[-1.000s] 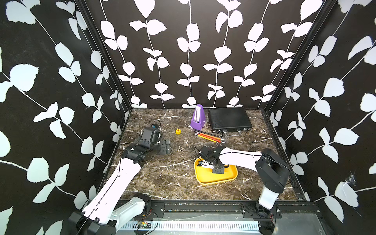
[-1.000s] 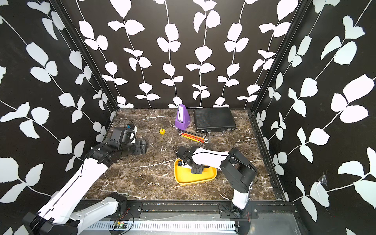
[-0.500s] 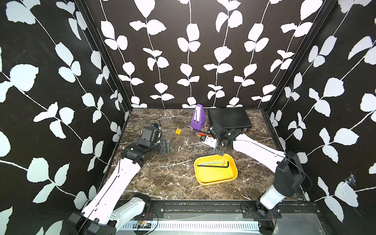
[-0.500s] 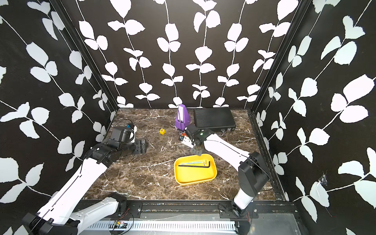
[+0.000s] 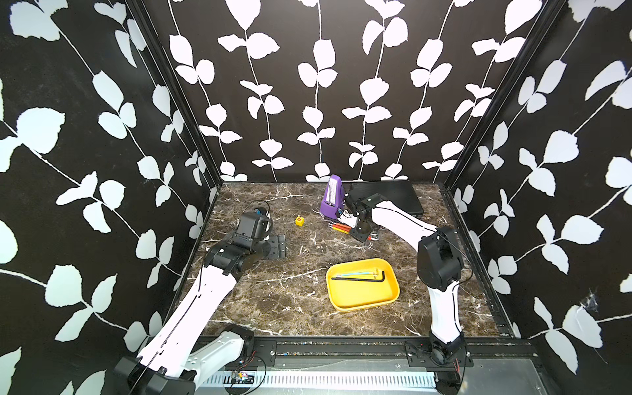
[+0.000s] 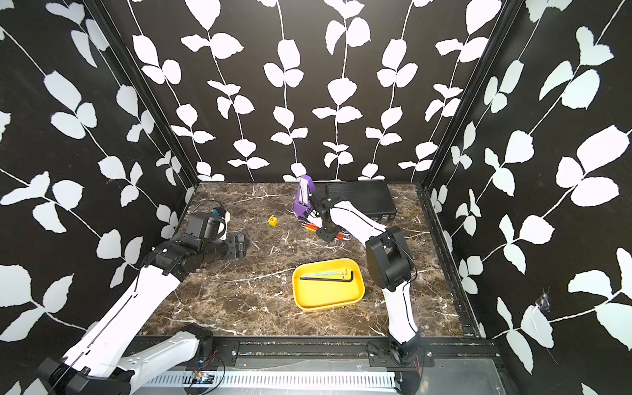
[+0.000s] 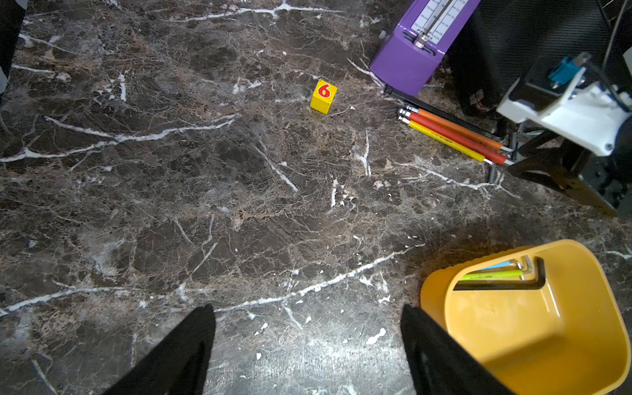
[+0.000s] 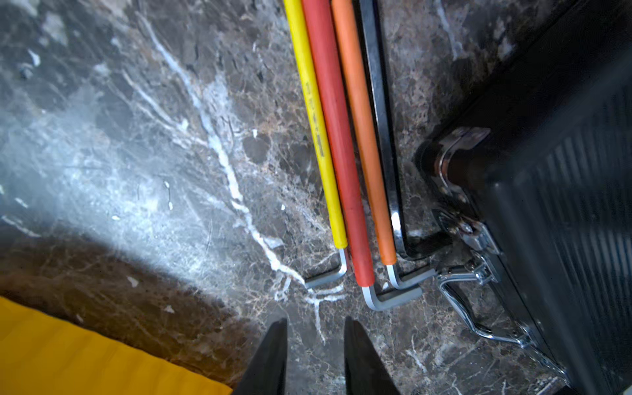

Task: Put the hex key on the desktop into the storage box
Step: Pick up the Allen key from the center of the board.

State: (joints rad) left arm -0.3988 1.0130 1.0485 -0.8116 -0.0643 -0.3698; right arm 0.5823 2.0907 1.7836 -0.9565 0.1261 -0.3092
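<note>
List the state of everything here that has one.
Storage box: holds a black hex key and thin coloured keys.
Red, orange and yellow hex keys: lying together on the desktop.
Black case: lid down.
Metronome: upright.
Left hand: open, empty.
Right hand: slightly open, empty.

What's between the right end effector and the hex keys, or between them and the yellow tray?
Nothing visible: only bare desktop separates the right end effector from the hex keys, and those from the yellow tray.

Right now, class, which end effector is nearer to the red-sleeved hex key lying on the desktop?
Right. The right end effector hangs just off the bent end of the red-sleeved hex key, not touching it. The left end effector is well away across the desktop.
</note>
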